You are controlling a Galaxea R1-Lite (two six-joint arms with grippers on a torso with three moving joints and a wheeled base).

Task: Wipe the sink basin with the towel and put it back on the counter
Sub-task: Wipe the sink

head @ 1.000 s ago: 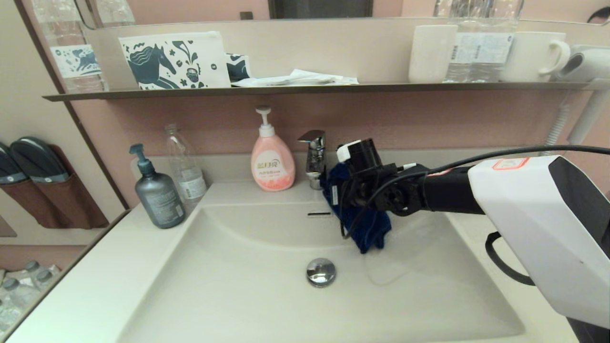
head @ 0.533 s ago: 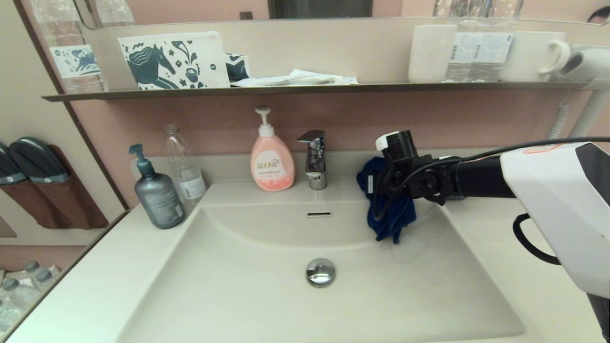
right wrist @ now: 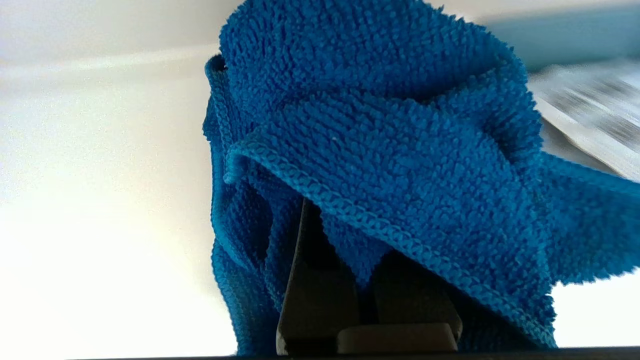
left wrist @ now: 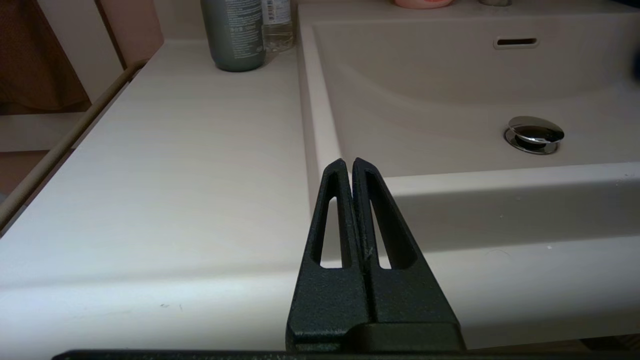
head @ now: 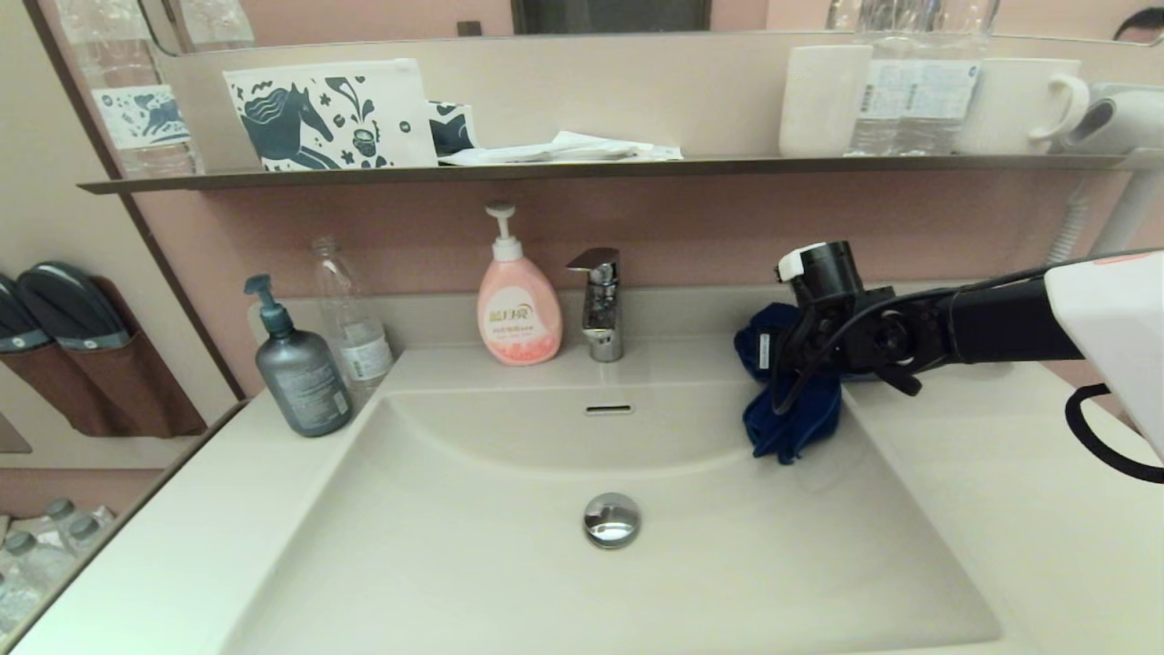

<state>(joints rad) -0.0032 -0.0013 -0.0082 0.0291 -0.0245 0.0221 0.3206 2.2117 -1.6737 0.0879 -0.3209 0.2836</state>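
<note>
Blue terry towel (head: 789,414), soft and limp, bunched in right hand (head: 773,364) at basin's two o'clock rim; left hand (left wrist: 352,165) closed, empty.

The towel (right wrist: 390,165) is nubbly looped cloth; the sink basin (head: 455,564) smooth, its drain plug (head: 612,518) glossy metal.

You were working in a bathroom: a cream sink basin (head: 455,564) with chrome faucet (head: 597,305), pink soap dispenser (head: 518,314) at 12 o'clock, mugs (head: 1023,105) on a wall shelf (head: 364,176), hair dryer (head: 1114,118) at 2 o'clock.
</note>
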